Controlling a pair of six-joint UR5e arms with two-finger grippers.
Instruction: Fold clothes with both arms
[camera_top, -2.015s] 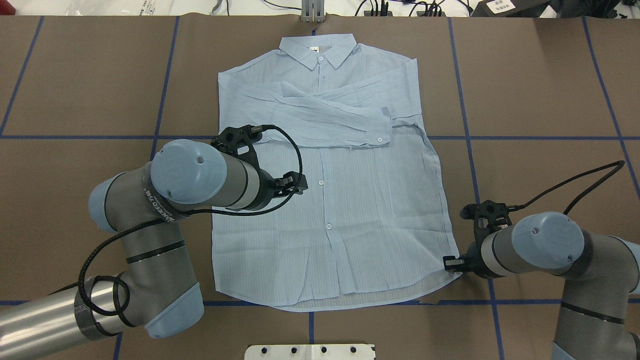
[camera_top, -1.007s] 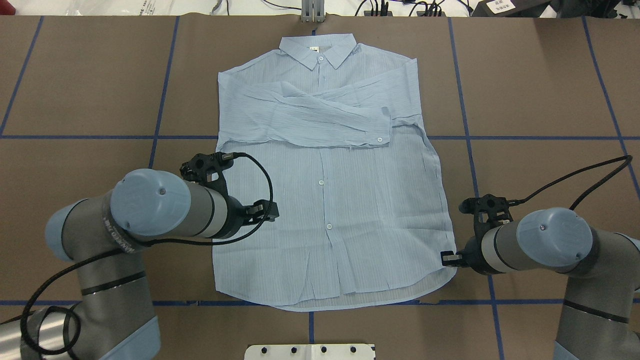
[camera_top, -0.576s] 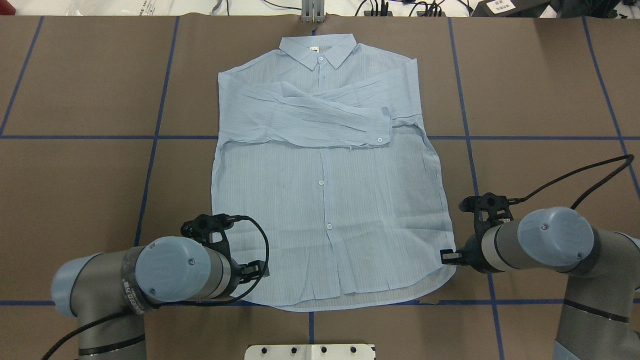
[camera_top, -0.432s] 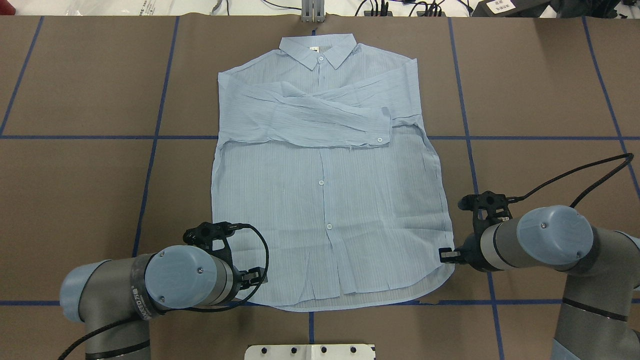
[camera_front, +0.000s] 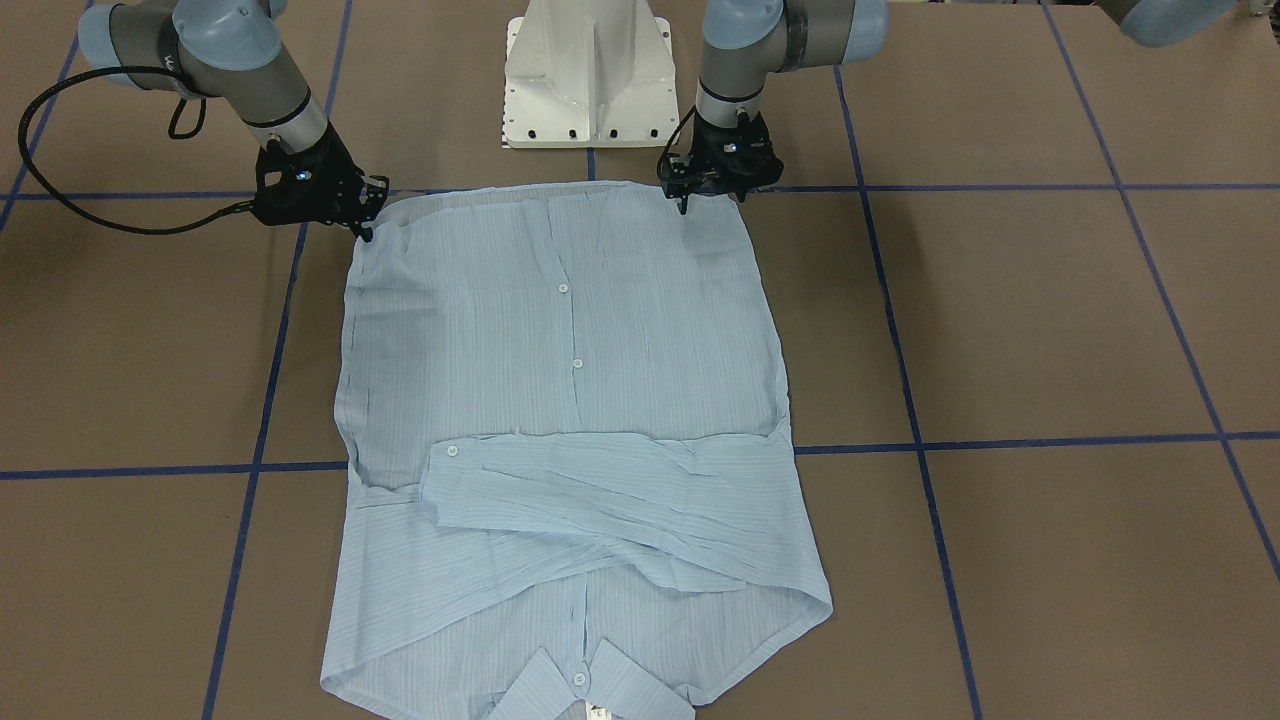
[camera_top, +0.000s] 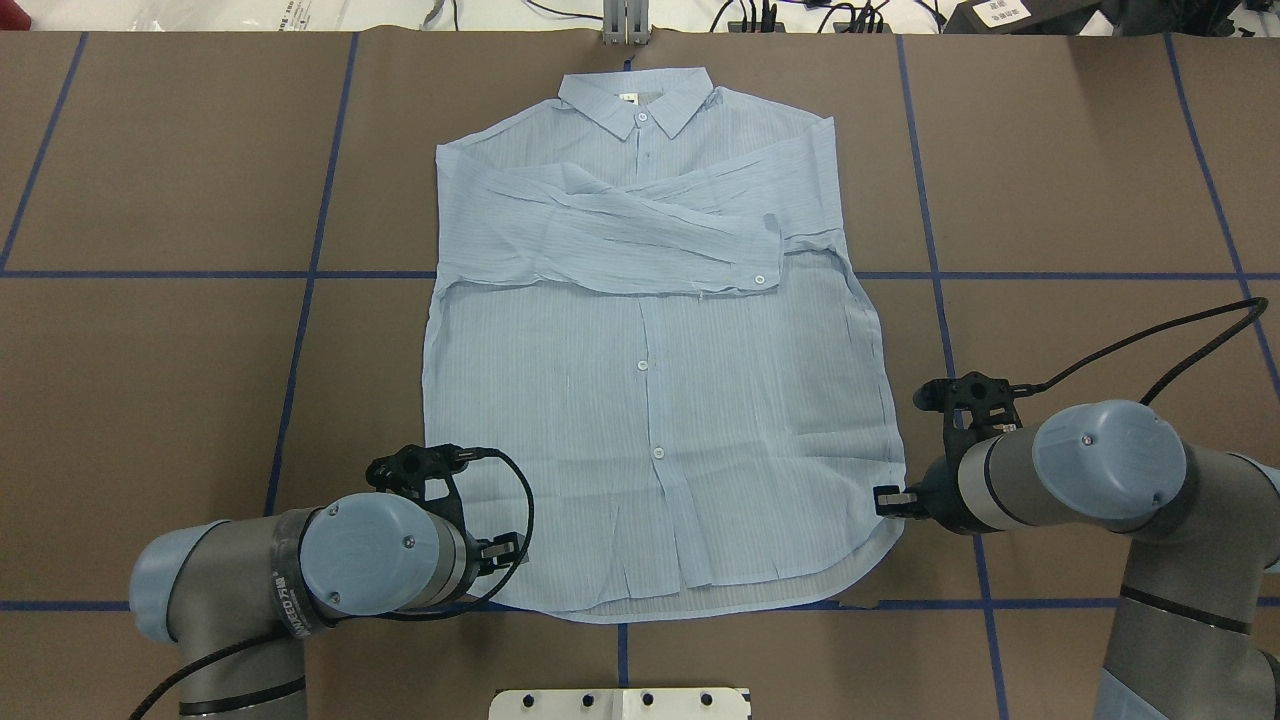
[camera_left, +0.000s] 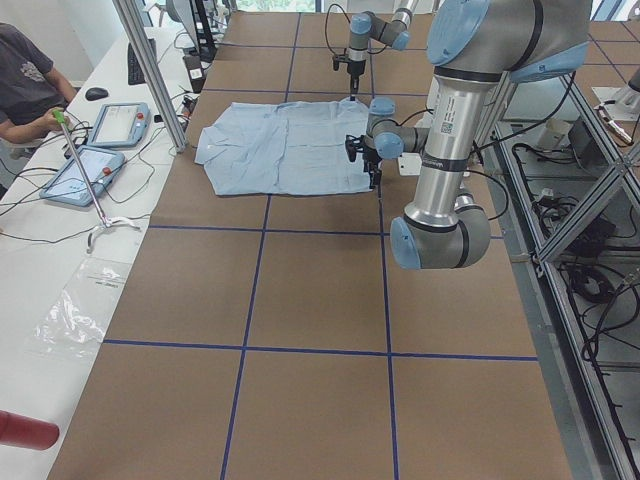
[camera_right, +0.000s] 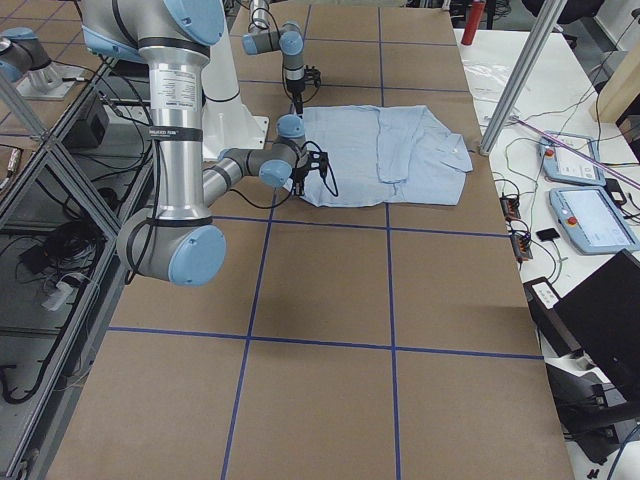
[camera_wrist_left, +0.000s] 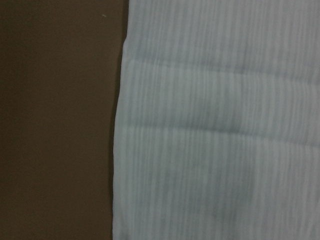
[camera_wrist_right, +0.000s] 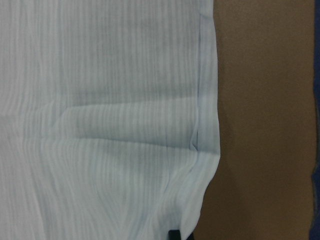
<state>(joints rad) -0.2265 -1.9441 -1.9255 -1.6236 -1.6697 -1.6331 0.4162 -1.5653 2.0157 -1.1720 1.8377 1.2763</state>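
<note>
Lying flat and front up on the brown paper-covered worktop (camera_top: 150, 200) with its blue tape grid: one thin light-blue long-sleeved shirt (camera_top: 650, 400) of faintly striped fabric with white buttons. The pointed collar (camera_top: 635, 100) is turned to the far edge, and the hem is nearest the white metal pedestal base (camera_front: 590, 70). Both sleeves are folded across the chest. The upper sleeve (camera_top: 640, 250) covers most of the other, and its buttoned cuff is uppermost.

Hidden or unclear:
- In the front-facing view the collar is cut off by the bottom edge.
- Both wrist views are blurred and show only striped fabric beside bare worktop.
- In the right wrist view a small dark piece is seen at the bottom edge. It cannot be identified.

Black two-finger left pincer (camera_top: 512, 550): placed low over the hem corner on the robot's left and partly masked by its own wrist in the overhead view. Whether it is spread or pressed together cannot be told, and a hold on the cloth cannot be made out.

Black two-finger right pincer (camera_top: 884, 500): set at the shirt's side edge, just above the rounded hem corner on the robot's right. It is shut and pinches the fabric.
</note>
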